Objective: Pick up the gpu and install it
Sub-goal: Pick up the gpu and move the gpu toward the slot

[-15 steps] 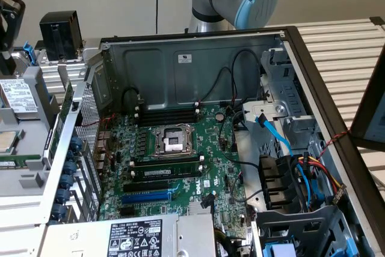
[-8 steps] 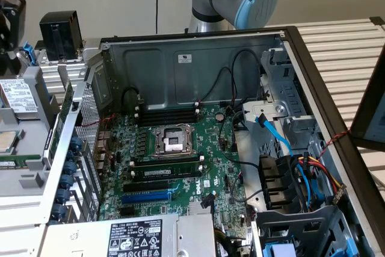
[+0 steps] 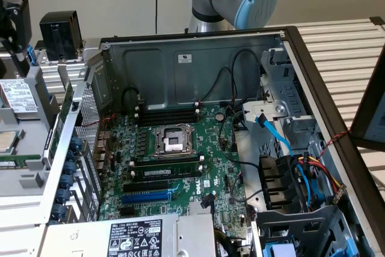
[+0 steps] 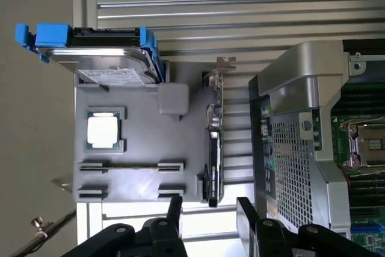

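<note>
Between the open computer case [image 4: 289, 148] and the grey parts tray [image 4: 138, 142], the gpu [image 4: 215, 148] stands on edge, its black shroud on a green board, metal bracket at one end, lettering unreadable, and the gripper [image 4: 209, 215] has its jaws apart near the other end.

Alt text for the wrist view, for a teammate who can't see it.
The hand is open and empty, its fingers lined up on the near end of the gpu, which stands on edge at the edge of a grey parts holder. The holder carries a hard drive in a blue caddy and a CPU; the computer case lies beside the gpu.
</note>
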`<state>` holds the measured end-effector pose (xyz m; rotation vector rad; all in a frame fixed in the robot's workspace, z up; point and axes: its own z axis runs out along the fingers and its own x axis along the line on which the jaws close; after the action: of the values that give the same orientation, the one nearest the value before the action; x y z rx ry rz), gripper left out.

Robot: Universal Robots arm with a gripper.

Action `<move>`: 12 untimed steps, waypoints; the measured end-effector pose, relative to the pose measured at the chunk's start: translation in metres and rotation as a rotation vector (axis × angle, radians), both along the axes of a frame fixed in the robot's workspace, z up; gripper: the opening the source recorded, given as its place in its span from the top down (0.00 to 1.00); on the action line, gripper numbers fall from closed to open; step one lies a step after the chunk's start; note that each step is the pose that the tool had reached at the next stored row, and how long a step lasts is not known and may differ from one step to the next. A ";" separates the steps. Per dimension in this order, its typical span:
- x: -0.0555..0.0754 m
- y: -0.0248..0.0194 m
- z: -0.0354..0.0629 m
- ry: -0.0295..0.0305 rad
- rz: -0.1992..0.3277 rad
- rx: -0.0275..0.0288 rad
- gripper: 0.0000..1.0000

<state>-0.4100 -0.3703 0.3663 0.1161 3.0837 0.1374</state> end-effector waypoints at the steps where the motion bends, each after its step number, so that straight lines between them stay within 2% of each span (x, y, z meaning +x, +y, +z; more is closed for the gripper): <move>1: 0.000 0.0000 -0.0017 -0.0009 -0.001 -0.0001 0.52; 5: -0.001 0.0009 -0.0089 -0.0015 -0.009 0.0001 0.52; 9: 0.000 0.0010 -0.0149 -0.0017 -0.034 0.0026 0.52; 10: 0.000 0.0010 -0.0160 -0.0017 -0.042 0.0052 0.52; 12: 0.000 0.0010 -0.0175 -0.0020 -0.051 0.0147 0.52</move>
<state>-0.4095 -0.3693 0.3488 0.1952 3.0750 0.1578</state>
